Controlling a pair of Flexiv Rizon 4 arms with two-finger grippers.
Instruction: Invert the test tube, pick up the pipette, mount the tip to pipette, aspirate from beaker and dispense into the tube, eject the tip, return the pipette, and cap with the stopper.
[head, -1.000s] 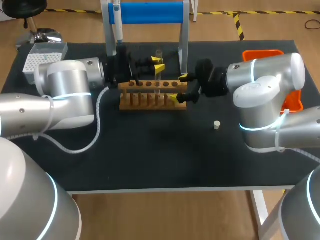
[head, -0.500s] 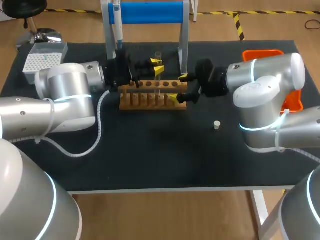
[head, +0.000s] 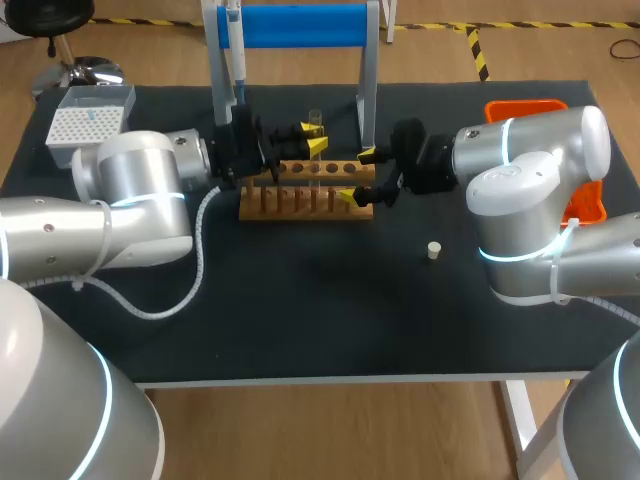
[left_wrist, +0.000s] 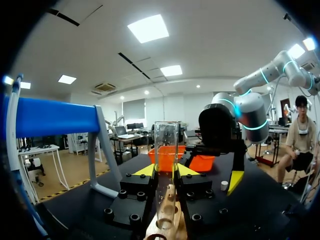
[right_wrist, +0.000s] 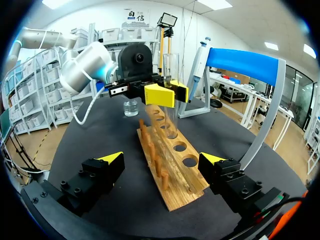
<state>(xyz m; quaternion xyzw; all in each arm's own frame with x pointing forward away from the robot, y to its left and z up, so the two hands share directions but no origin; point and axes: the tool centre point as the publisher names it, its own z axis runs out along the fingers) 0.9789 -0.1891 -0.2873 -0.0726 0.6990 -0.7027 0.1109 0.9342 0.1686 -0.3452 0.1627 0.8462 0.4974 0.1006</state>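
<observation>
Test tube (left_wrist: 166, 145), clear glass and upright, reaches down into a hole of the wooden rack (head: 300, 200), near the middle of the tabletop's far edge. The left gripper (head: 315, 138) is clenched on it from both sides. Since a second ago that arm has shifted slightly toward the rack. The right gripper (head: 358, 175) has not moved, its fingers spread astride the rack's right end.
</observation>
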